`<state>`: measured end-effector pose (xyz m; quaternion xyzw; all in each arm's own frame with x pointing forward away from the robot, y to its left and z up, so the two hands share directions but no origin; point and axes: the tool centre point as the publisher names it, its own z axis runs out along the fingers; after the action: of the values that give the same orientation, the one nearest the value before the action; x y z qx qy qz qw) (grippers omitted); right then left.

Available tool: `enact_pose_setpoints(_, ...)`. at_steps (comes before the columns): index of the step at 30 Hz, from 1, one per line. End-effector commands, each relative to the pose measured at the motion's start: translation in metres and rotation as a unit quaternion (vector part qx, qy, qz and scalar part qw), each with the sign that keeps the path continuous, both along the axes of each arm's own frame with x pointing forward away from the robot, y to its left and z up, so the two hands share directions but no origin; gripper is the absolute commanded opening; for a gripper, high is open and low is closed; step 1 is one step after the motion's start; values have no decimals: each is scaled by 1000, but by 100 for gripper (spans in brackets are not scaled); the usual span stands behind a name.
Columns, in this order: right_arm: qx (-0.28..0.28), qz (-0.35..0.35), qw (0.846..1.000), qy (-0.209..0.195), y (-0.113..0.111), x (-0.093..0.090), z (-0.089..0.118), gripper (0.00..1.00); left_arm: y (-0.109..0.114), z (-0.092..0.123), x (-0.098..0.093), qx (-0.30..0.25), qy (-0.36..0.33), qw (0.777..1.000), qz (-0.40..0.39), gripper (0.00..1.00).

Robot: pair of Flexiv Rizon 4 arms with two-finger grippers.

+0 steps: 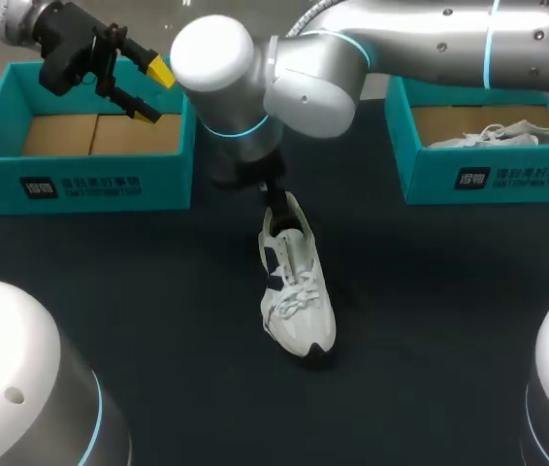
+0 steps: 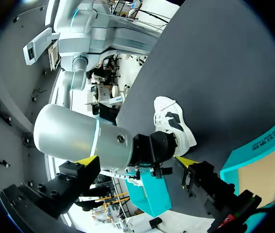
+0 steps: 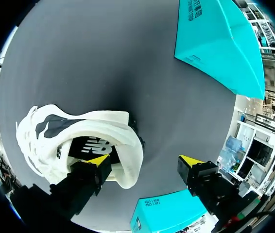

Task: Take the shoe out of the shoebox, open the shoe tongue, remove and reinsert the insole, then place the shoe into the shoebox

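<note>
White shoe (image 1: pixel 296 291), out of its box, stood on its sole near the middle of the dark table (image 1: pixel 430 320). Its toe pointed toward the near edge and its heel toward the far side. It lay between the two teal boxes and touched neither. The laces lay loose over the tongue. In the right wrist view the dark insole (image 3: pixel 91 145) showed through the shoe's opening.

The right gripper (image 3: pixel 145 162) was at the heel, on the right arm (image 1: pixel 352 58), which entered from the upper right and reached past the middle. Its fingers stood wide apart. One yellow tip was inside the opening above the insole. The other was outside, well clear of the shoe, with the heel collar between them, so nothing was clamped.

The left shoebox (image 1: pixel 80 184) stood at the far left, its brown cardboard floor in view. The left gripper (image 1: pixel 153 92) hung over that box's right-hand side, fingers spread and holding nothing. In the left wrist view the right arm's wrist crossed ahead of those fingers, with the shoe beyond it.

The right shoebox (image 1: pixel 488 180) stood at the far right, well apart from the shoe. It held a second white shoe (image 1: pixel 507 134).
</note>
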<state>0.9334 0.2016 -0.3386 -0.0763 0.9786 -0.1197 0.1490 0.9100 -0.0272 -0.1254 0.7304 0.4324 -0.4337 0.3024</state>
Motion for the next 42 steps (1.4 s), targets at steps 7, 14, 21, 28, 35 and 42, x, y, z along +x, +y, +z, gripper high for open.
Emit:
enact_pose_setpoints(7,-1,2,1000,19,-4,12,-35,87,0,0,0,1,-1,1000,0,100)
enact_pose_setpoints(14,-1,-9,1000,27,-10,12,-42,43,0,0,0,1,-1,1000,0,100)
enact_pose_setpoints(21,-11,-14,999,28,-14,9,-47,0,0,0,0,1,-1,1000,0,100)
enact_pose_setpoints(28,-17,-35,999,26,-19,2,-30,0,0,0,0,1,-1,1000,0,100)
enact_pose_setpoints(35,-20,-32,998,44,-17,-5,22,0,0,0,0,1,-1,1000,0,100)
enact_pose_setpoints(42,-3,-25,999,37,-12,-16,89,0,0,0,0,1,-1,1000,0,100)
